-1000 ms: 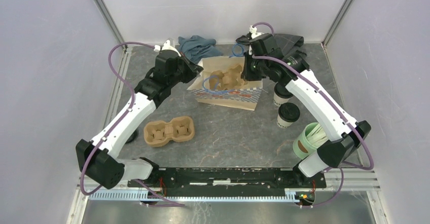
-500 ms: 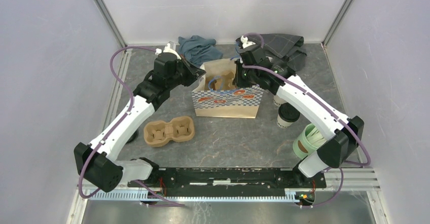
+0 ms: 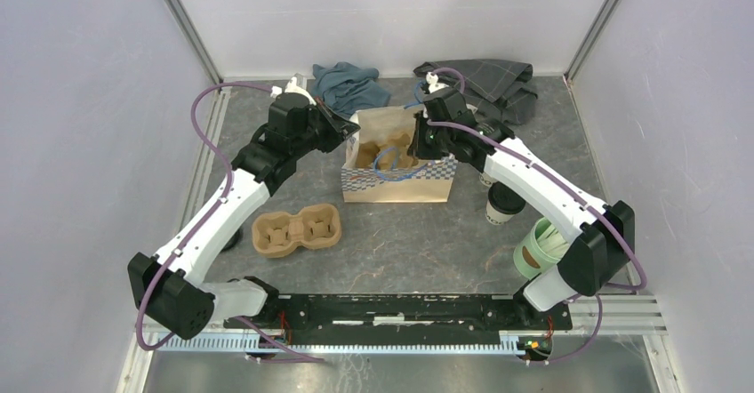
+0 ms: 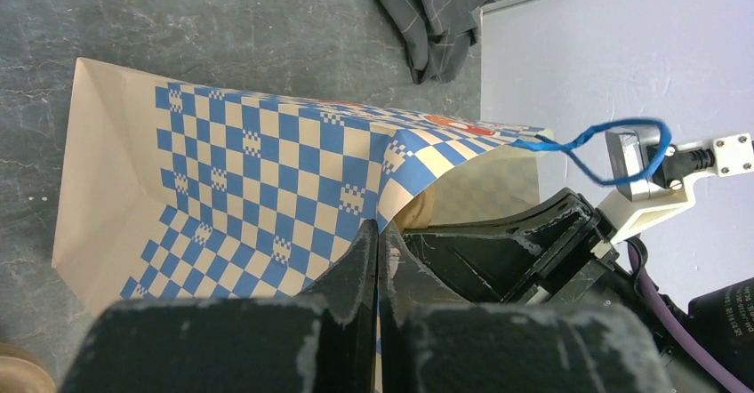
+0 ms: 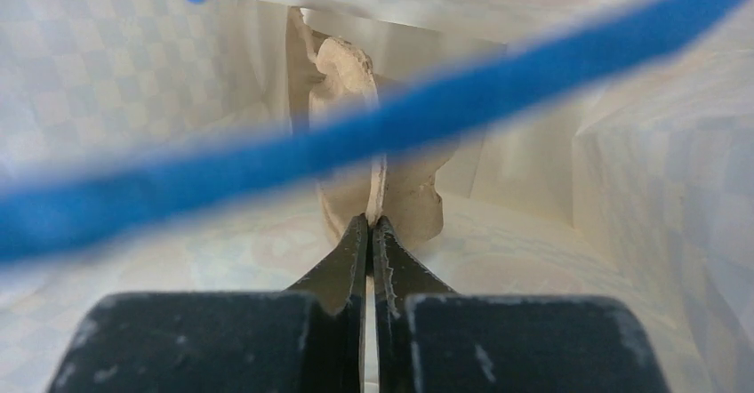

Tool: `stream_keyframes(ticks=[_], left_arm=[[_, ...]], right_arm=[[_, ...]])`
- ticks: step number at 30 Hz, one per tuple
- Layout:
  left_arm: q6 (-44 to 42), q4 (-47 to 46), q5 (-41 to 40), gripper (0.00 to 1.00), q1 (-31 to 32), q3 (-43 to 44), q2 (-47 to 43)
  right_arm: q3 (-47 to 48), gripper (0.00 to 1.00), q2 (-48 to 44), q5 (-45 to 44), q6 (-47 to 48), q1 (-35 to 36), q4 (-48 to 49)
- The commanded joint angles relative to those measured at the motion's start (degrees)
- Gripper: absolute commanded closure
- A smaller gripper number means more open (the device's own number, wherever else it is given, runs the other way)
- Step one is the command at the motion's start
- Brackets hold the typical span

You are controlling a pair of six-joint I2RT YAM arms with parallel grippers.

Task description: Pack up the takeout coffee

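Left gripper (image 4: 378,235) pinches the bag (image 4: 267,171) rim; right gripper (image 5: 370,224), inside the bag, grips a tray (image 5: 411,199); coffee (image 3: 500,206) stands just right.

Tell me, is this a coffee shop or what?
Probably a robot practice booth, not a shop. Plain walls box in a gray table, and a left arm and right arm are bolted at its near edge. The checkered paper bag and takeout coffee look like practice props.

The grey table (image 3: 400,242) carries a paper bag (image 3: 400,184) at centre, a cup carrier (image 3: 296,230) at 8 o'clock, the takeout coffee (image 3: 502,202) at 3, a mint-green cup (image 3: 538,249) at 4, a blue cloth (image 3: 342,82) at 12 and a dark cloth (image 3: 493,82) at 1.
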State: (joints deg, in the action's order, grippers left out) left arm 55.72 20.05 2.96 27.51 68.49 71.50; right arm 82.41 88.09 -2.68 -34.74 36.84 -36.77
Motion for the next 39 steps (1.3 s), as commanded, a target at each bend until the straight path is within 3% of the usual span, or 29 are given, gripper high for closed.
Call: stream_keyframes(ticks=[1, 5, 8, 10, 14, 17, 20, 23, 27, 31, 35, 39], left_arm=[[0.3, -1.6, -0.5, 0.98, 0.3, 0.5, -1.5], [0.2, -1.3, -1.0, 0.98, 0.3, 0.5, -1.5], [0.2, 0.1, -2.7, 0.98, 0.3, 0.6, -1.9], [-0.1, 1.0, -4.2, 0.98, 0.3, 0.3, -2.2], [-1.8, 2.5, -5.2, 0.98, 0.2, 1.3, -1.6], [-3.9, 4.2, -6.5, 0.98, 0.3, 3.0, -1.1], [-6.6, 5.6, -7.2, 0.98, 0.2, 4.7, -0.5], [-8.0, 6.9, -7.0, 0.98, 0.2, 6.0, 0.0], [-7.2, 6.1, -5.8, 0.98, 0.2, 5.5, -0.1], [-7.2, 5.7, -4.0, 0.98, 0.3, 6.2, 0.4], [-7.8, 5.3, -3.2, 0.98, 0.2, 6.8, 0.9], [-8.8, 4.7, -1.5, 0.98, 0.2, 7.3, 1.6]], right_arm=[[2.1, 0.95, 0.7, 1.4, 0.4, -0.2, 2.7], [6.5, 0.77, 3.9, -1.3, 3.2, -0.7, -2.2], [15.8, 0.55, 6.7, -11.6, 9.2, -0.4, -14.5], [17.9, 0.39, 5.1, -11.2, 11.4, 0.6, -16.2], [19.3, 0.28, -0.3, -5.1, 12.8, 1.3, -14.5], [26.3, 0.22, -0.3, -2.3, 16.1, 1.4, -17.9], [33.0, 0.13, -1.0, -2.6, 19.0, 1.3, -21.7], [33.3, 0.04, -4.1, -5.7, 20.0, 1.2, -21.7], [24.0, 0.02, -7.8, -17.1, 19.2, 0.7, -20.7], [24.9, 0.02, -3.2, -23.0, 21.3, 0.4, -22.0], [27.2, 0.02, 2.5, -24.3, 20.3, -0.9, -23.0], [24.0, 0.11, 4.9, -26.3, 16.5, -1.0, -21.9]])
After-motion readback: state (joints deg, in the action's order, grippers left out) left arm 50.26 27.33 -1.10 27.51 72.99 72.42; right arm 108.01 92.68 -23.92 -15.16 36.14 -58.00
